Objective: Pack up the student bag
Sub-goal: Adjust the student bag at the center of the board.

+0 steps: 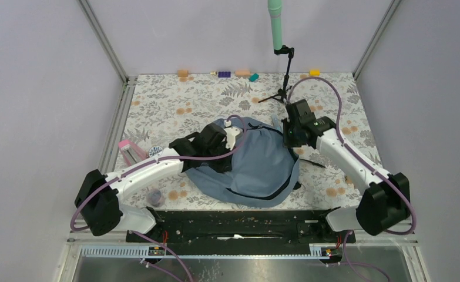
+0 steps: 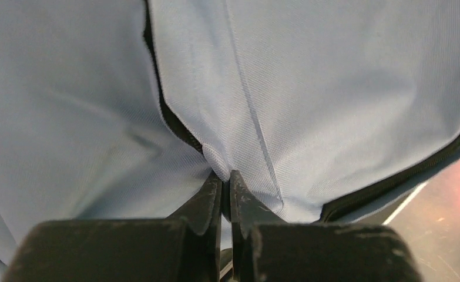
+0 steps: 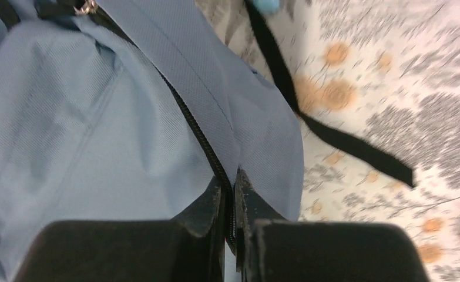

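Wrist views reveal left hand (image 2: 226, 177) and right hand (image 3: 230, 179) pinching student bag (image 1: 262, 164).

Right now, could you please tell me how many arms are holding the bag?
2: the left fingers pinch the bag fabric on its left; the right fingers pinch its zippered right edge.

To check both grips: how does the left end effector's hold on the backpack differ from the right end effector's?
The left end effector pinches a plain fabric fold; the right end effector clamps on the black zipper. The left sits at the backpack's left side, the right at its right edge. Both are shut on it.
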`<state>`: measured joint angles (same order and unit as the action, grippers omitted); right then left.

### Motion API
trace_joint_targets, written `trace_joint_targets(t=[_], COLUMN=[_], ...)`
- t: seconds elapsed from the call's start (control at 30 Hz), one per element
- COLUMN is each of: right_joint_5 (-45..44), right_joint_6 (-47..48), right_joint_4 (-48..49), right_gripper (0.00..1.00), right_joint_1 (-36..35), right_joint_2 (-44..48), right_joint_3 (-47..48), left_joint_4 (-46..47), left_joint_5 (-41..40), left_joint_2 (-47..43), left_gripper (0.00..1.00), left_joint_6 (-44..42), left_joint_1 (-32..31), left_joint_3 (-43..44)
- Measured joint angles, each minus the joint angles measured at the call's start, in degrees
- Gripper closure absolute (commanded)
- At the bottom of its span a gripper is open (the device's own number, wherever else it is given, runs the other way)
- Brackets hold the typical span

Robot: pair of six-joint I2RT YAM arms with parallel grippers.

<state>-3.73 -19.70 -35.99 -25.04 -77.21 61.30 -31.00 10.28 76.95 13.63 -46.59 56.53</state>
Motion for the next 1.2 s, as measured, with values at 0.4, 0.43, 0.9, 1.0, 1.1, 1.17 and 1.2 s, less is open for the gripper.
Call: trace_joint_targets(t=[0.4,0.43,0.9,1.0,1.1,1.17,1.2], right_joint_5=[-0.92,0.68,1.90,-1.29,-3.76,-4.61,-4.83], right_joint_6=[15.80,16.28,14.69,11.61,6.75,2.56,0.42], right_joint_4=[-1.90,-1.18,5.11,4.92,4.83,4.98,5.09], right_gripper=[0.99,0.89,0.08,0.07,0.06,0.06,0.06], right_joint_1=[0.31,0.31,0.00,0.00,0.02,0.02,0.02], right_joint_2=[-18.71,-20.06,-16.46,-6.67,5.07,12.15,14.99], right_joint_3=[25.27,26.25,26.23,18.14,7.06,-0.83,-4.57], left_joint_4=[10.51,11.91,15.93,14.99,14.64,14.95,15.21], left_joint_5=[-0.81,-1.22,-3.26,-4.61,-7.56,-8.98,-9.09], left_joint_2=[4.76,4.98,-4.37,-9.46,-11.23,-11.10,-10.93], left_gripper=[0.95,0.83,0.01,0.01,0.01,0.01,0.01], left_joint_6=[11.61,12.59,12.55,11.72,11.67,11.65,11.45], left_joint_1=[-10.29,-11.58,-10.86,-4.31,2.21,4.22,4.44], left_joint_3=[3.80,3.80,2.71,0.09,-3.76,-7.26,-9.11])
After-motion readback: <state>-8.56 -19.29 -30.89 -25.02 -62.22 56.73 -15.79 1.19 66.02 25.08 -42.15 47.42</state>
